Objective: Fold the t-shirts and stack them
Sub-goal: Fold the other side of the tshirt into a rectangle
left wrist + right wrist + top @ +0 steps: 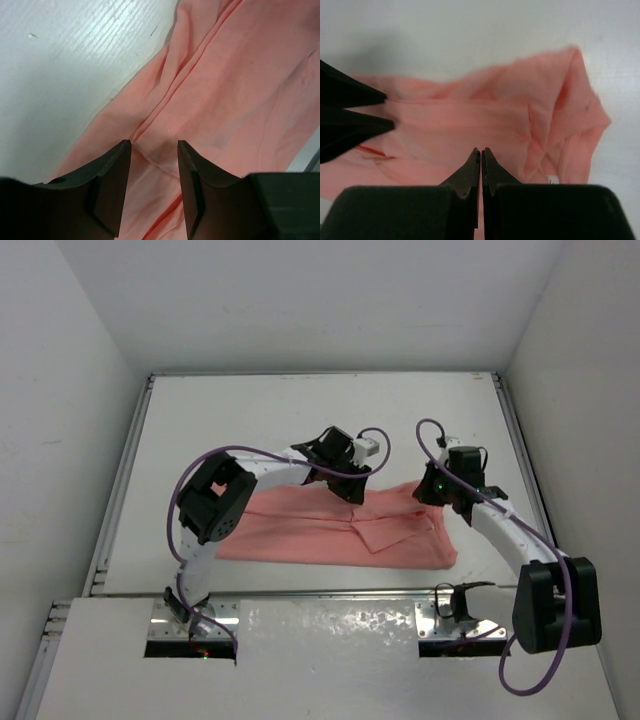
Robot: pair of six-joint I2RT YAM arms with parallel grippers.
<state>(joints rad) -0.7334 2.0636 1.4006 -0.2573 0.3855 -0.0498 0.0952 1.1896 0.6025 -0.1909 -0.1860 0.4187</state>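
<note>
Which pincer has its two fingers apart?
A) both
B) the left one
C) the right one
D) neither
B: the left pincer shows a clear gap between its fingers above the pink t-shirt, while the right pincer has its tips pressed together.

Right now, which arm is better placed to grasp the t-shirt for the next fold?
Probably the left. The left gripper is open with a fold of the t-shirt between its fingers; the right gripper is shut over the cloth and must open first.
</note>
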